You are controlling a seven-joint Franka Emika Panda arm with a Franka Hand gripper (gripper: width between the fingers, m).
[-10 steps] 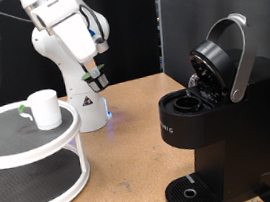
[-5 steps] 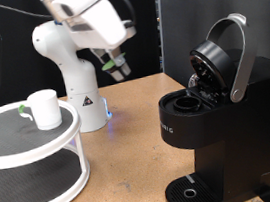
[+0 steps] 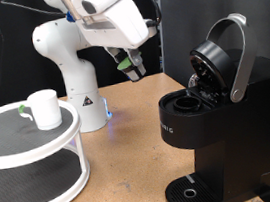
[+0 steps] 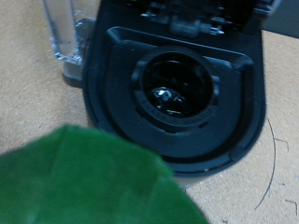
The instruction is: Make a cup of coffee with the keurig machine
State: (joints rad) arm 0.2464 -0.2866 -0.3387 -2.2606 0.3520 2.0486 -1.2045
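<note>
The keurig machine [image 3: 226, 134] stands at the exterior view's right with its lid [image 3: 220, 57] raised and its pod chamber [image 3: 189, 101] open. My gripper [image 3: 131, 69] hangs in the air left of the lid and above the chamber's level, shut on a small dark pod with a green top [image 3: 127, 66]. In the wrist view the pod's green top [image 4: 93, 182] blurs across the foreground, with the round empty chamber [image 4: 174, 89] beyond it. The white cup [image 3: 44, 109] sits on a round stand at the exterior view's left.
The white two-tier round stand [image 3: 32, 161] fills the exterior view's lower left. The arm's white base [image 3: 71, 75] stands behind it on the wooden table [image 3: 125, 173]. A clear water reservoir [image 4: 64, 33] sits beside the chamber. The round drip tray [image 3: 193, 189] is bare.
The arm has swung toward the exterior view's right, from near its base part of the way to the machine's raised lid, carrying the pod. Cup and machine have not moved.
</note>
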